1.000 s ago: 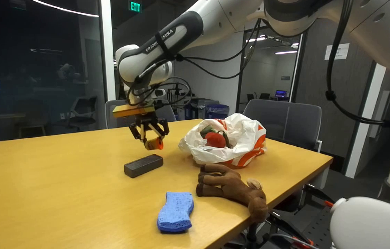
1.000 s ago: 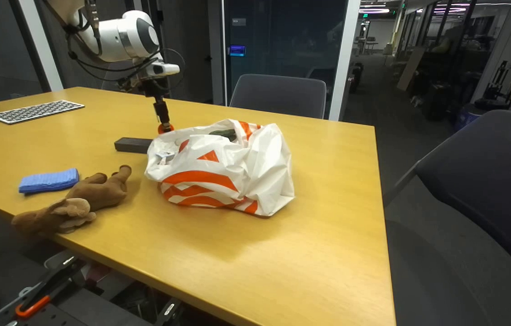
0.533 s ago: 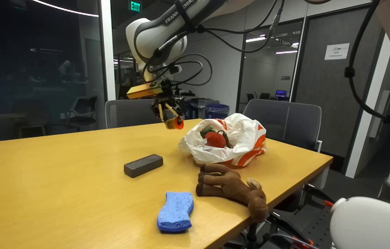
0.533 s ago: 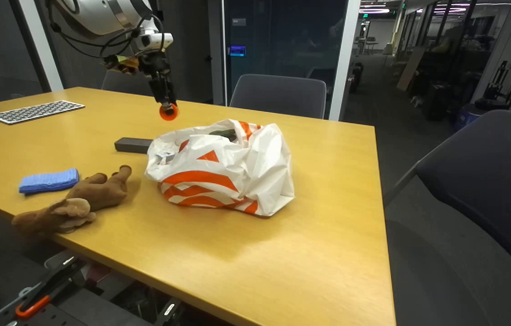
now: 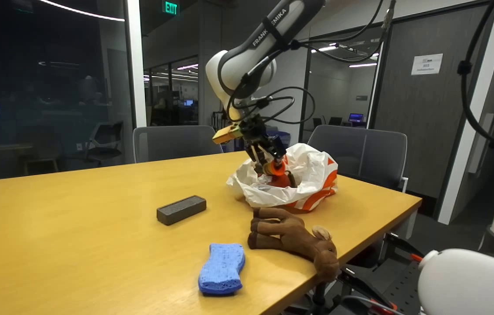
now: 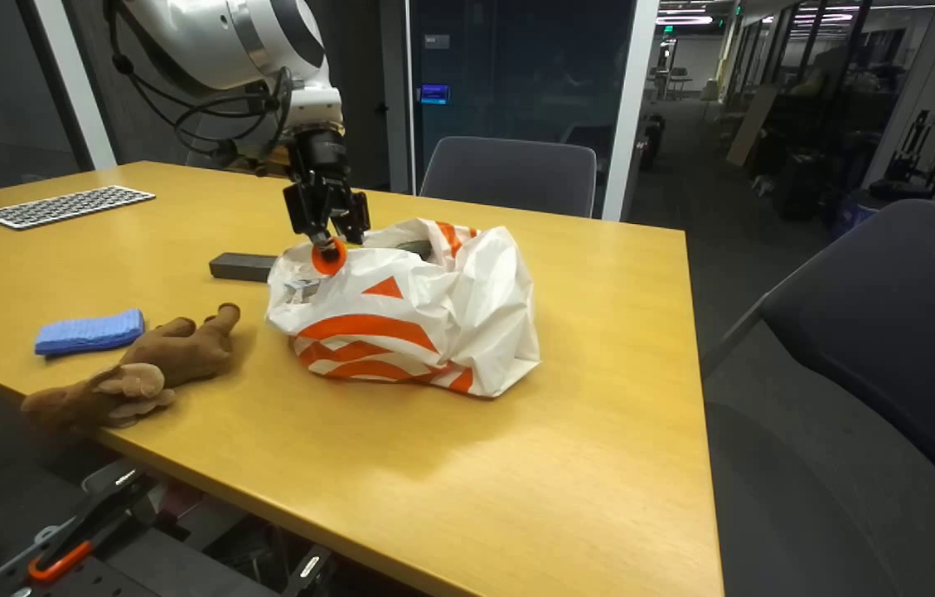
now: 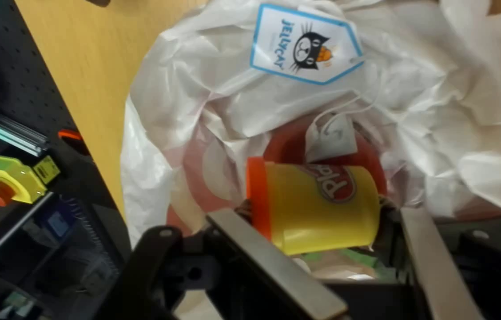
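Yellow table (image 5: 76, 236) w/ gray chairs (image 5: 177, 144) around it, glass wall (image 5: 54, 83) behind. My gripper (image 7: 315, 206) is pinching a yellow Play-Doh can (image 7: 321, 218) by its ends, orange lid (image 7: 258, 191) incl., so it's sideways in the grip. Can's over the open mouth of the white-and-orange plastic bag (image 6: 401, 332); can't tell if it's touching the red item (image 7: 286, 142) inside. Jellycat tag (image 7: 306, 44) lies against the plastic. Also on the table: dk gray block (image 5: 181, 210), blue sponge (image 5: 222, 268), brown plush animal (image 5: 291, 234) at the edge, plus white kybd (image 6: 67, 206).

Glossy plastic tub (image 7: 317, 206), crinkled plastic bag (image 6: 434, 307)
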